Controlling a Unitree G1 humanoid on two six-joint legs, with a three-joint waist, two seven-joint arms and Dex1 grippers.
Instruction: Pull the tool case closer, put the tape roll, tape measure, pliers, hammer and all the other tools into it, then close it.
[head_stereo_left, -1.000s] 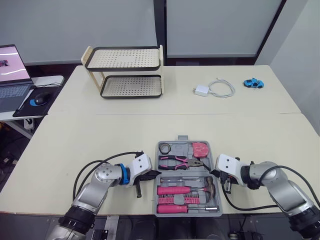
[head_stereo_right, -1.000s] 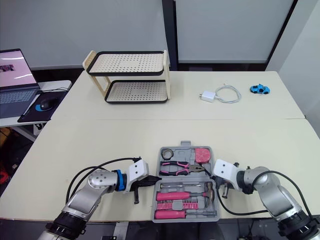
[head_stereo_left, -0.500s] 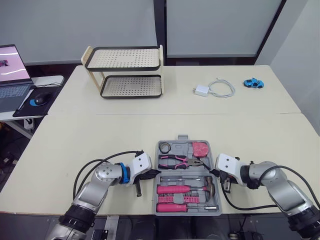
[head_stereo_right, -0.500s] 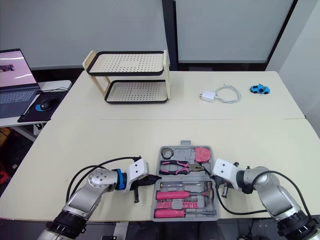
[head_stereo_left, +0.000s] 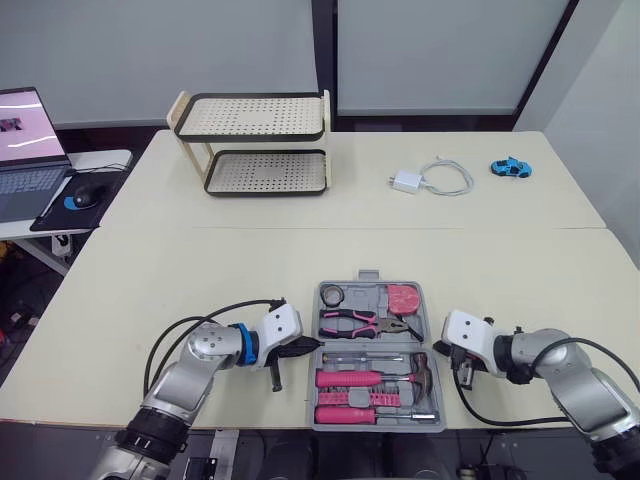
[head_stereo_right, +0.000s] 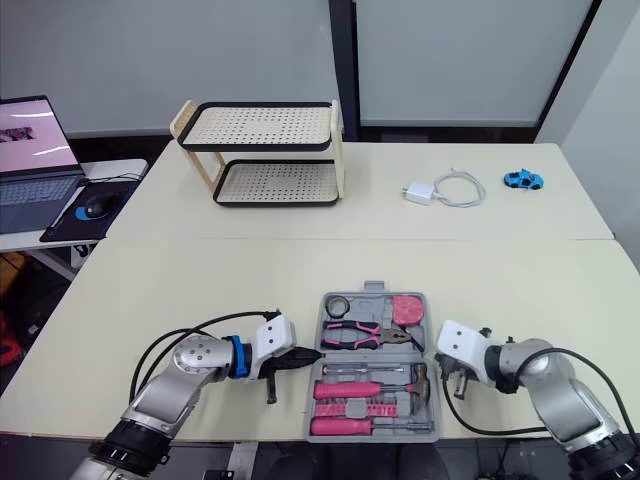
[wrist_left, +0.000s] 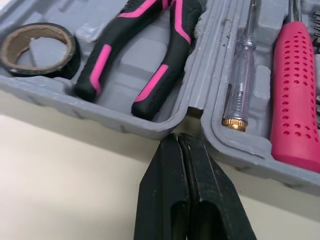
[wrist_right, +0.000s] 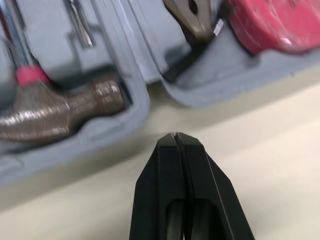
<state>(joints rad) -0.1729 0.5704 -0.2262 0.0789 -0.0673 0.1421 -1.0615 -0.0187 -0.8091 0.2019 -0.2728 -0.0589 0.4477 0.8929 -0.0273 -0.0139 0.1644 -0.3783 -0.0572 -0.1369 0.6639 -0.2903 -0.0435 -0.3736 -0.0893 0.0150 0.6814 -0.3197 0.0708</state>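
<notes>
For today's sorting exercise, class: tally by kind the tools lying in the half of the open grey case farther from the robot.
Tape roll: 1
Pliers: 1
Tape measure: 1
Total: 3

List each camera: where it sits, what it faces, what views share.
Eye views: on the head, looking forward and down at the table; both arms show, left gripper and right gripper flanking the open tool case.
Left wrist view: on that wrist, along its shut fingers toward the pliers and tape roll.
Right wrist view: on that wrist, along its shut fingers toward the hammer and tape measure.
Shared: all show the case; both wrist views show the pliers.
</notes>
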